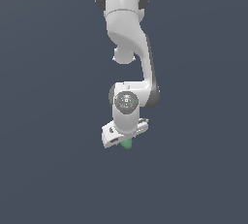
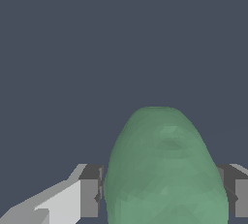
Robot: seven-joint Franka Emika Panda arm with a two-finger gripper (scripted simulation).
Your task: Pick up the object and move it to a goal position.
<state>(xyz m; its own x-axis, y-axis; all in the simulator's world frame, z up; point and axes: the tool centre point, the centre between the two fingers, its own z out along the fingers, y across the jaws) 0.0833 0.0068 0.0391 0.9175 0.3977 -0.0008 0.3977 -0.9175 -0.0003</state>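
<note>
The object (image 2: 164,169) is a pale green, oval, lumpy blob. In the wrist view it fills the space between my two dark finger pads (image 2: 90,191), which press on its sides. In the exterior view only a small green tip of the object (image 1: 127,144) shows under the white hand. My gripper (image 1: 126,142) is shut on the object and hangs below the white arm, near the middle of the exterior view. The fingers themselves are hidden by the hand in the exterior view.
A plain dark blue-grey background (image 1: 48,169) surrounds the arm in both views. The white arm (image 1: 127,34) comes down from the top of the exterior view. No other objects or goal marker show.
</note>
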